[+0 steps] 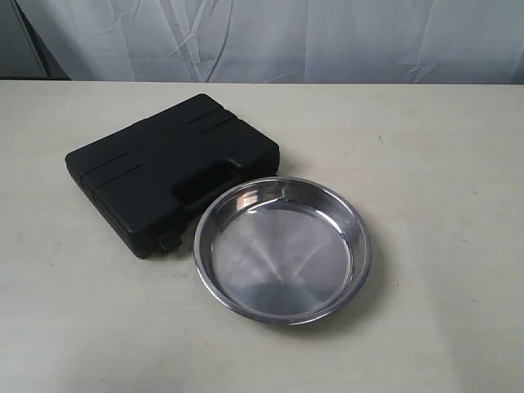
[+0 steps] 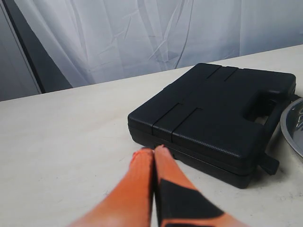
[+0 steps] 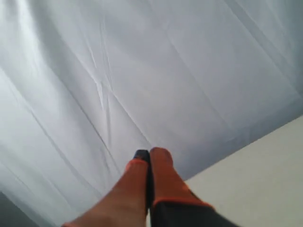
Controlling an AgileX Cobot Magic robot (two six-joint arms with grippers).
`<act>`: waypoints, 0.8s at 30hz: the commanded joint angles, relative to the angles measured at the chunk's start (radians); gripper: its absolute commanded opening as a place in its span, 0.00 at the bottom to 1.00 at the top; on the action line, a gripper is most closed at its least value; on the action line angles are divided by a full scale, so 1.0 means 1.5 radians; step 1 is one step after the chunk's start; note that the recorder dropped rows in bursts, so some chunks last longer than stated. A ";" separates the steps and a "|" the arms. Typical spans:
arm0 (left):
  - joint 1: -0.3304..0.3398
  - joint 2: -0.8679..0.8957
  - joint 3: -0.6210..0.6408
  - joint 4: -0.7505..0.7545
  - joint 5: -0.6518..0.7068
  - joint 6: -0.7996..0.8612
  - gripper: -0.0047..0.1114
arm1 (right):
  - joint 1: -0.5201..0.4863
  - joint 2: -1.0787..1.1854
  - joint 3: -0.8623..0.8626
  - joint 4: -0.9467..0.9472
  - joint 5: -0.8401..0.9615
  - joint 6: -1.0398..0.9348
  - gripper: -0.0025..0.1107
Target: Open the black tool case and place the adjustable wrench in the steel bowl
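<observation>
The black tool case (image 1: 168, 168) lies closed on the table, handle side toward the steel bowl (image 1: 282, 250), which sits empty beside it and touches its corner. The adjustable wrench is hidden from view. In the left wrist view my left gripper (image 2: 153, 150) is shut, empty, with its orange fingertips just short of the near edge of the case (image 2: 213, 113). A sliver of the bowl's rim (image 2: 294, 127) shows past the case. My right gripper (image 3: 149, 153) is shut, empty, raised and pointing at the white curtain. Neither gripper appears in the exterior view.
A pale table (image 1: 442, 164) carries the case and bowl. A white curtain (image 1: 270, 37) hangs behind its far edge. A dark strip (image 2: 26, 56) shows beside the curtain in the left wrist view.
</observation>
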 commanded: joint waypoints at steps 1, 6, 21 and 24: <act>0.001 0.002 -0.001 0.000 -0.010 -0.003 0.04 | -0.003 -0.004 -0.020 0.079 -0.053 0.120 0.01; 0.001 0.002 -0.001 0.000 -0.010 -0.003 0.04 | -0.003 0.028 -0.178 -0.258 -0.104 0.120 0.01; 0.001 0.002 -0.001 0.000 -0.010 -0.003 0.04 | 0.216 0.839 -0.885 -0.273 0.574 -0.309 0.01; 0.001 0.002 -0.001 0.000 -0.010 -0.003 0.04 | 0.280 1.025 -1.042 -0.200 0.727 -0.404 0.01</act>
